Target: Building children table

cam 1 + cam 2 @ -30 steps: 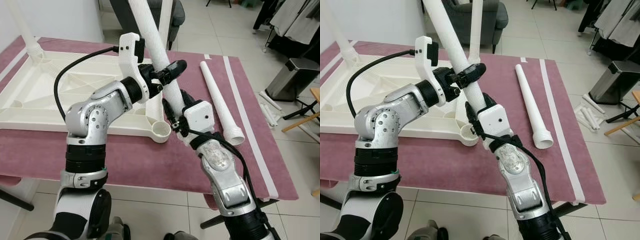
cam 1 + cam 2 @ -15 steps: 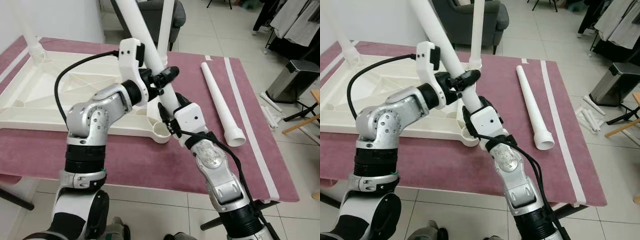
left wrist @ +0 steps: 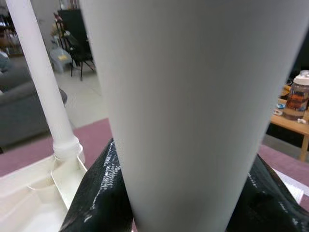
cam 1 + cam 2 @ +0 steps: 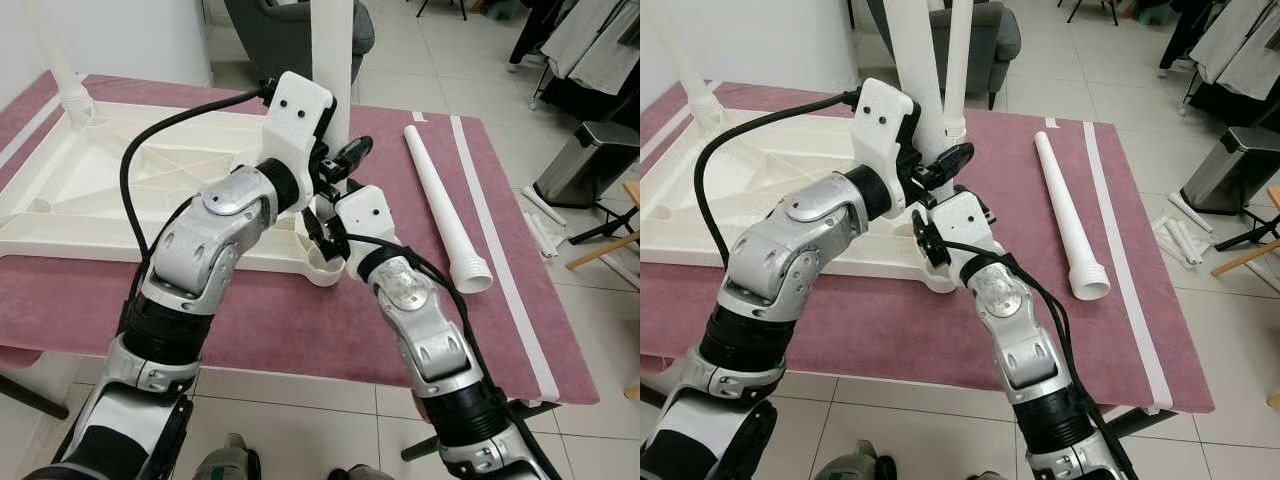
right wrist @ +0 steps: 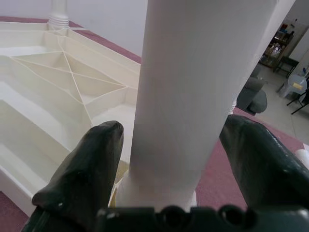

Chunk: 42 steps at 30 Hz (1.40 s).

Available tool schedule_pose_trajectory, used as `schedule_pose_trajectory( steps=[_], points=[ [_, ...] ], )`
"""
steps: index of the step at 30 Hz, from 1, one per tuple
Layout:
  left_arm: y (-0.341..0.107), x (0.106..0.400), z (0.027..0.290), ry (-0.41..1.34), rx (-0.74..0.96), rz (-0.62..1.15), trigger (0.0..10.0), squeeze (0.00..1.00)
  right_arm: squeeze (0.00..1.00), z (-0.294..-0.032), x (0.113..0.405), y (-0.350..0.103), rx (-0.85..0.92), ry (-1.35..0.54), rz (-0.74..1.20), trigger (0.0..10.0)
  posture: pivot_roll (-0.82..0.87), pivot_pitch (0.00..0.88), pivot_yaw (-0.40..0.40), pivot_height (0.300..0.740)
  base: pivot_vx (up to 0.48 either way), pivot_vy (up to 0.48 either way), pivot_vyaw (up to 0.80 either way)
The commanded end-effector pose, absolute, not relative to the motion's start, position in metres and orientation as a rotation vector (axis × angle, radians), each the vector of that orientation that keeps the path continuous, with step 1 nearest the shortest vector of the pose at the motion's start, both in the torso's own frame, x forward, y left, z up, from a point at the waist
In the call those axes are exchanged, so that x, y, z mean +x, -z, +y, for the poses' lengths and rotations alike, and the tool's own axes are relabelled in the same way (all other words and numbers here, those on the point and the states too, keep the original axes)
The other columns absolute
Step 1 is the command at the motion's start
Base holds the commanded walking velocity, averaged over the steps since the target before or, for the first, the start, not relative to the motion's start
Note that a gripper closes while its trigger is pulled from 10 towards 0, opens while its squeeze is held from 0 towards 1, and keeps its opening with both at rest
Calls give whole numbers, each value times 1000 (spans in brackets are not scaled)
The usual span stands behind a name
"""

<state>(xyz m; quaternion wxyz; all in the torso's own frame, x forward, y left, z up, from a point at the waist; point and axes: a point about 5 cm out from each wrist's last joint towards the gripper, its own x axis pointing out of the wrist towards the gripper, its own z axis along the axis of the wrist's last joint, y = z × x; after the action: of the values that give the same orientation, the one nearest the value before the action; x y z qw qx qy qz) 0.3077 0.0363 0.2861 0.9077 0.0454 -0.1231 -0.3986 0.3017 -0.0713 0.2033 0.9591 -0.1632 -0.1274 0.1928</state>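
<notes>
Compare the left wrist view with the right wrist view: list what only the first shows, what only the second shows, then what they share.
Left wrist view alone: a leg already standing in the tabletop, a dark chair on the pale floor, and a bottle on a wooden table.

Right wrist view alone: another standing leg at the far corner of the upturned tabletop.

Both: the ribbed underside of the tabletop, the white table leg being fitted, close up between black fingers, and the purple cloth. The left jaws clamp the leg; the right jaws stand apart from it.

You see a smooth matt white plastic table leg (image 4: 923, 90), cream ribbed plastic tabletop (image 4: 120, 170), soft mauve cloth cover (image 4: 300, 320), glossy black fingers (image 5: 82, 169).
</notes>
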Motion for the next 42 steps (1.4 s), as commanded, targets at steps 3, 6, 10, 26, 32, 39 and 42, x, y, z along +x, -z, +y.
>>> schedule_pose_trajectory(
  steps=[3,6,10,26,32,39,42],
  points=[
    [-276,304,29,919,147,-238,0,0,0,-67,299,-216,-304,-421,-297,10000,114,0,-13,740,0,0,0],
    [-275,301,28,954,136,-236,0,0,0,-67,298,-217,-307,-421,-305,10000,111,0,-11,740,0,0,0],
    [-272,295,26,1015,116,-205,0,0,0,-66,296,-221,-364,-427,-365,10000,110,0,-9,740,0,0,0],
    [-272,304,49,1021,-14,-108,0,0,0,-74,278,-217,-347,-507,-409,10000,119,0,-5,740,0,0,0],
    [-276,306,49,1013,-15,-122,0,0,0,-80,281,-207,-263,-470,-325,10000,116,0,-1,740,0,0,0],
    [-278,300,47,1056,8,-143,0,0,0,-82,286,-204,-223,-462,-290,10000,117,0,0,740,0,0,0],
    [-278,298,47,1073,17,-148,0,0,0,-81,286,-205,-223,-470,-290,10000,120,0,-3,740,0,0,0]
  ],
)
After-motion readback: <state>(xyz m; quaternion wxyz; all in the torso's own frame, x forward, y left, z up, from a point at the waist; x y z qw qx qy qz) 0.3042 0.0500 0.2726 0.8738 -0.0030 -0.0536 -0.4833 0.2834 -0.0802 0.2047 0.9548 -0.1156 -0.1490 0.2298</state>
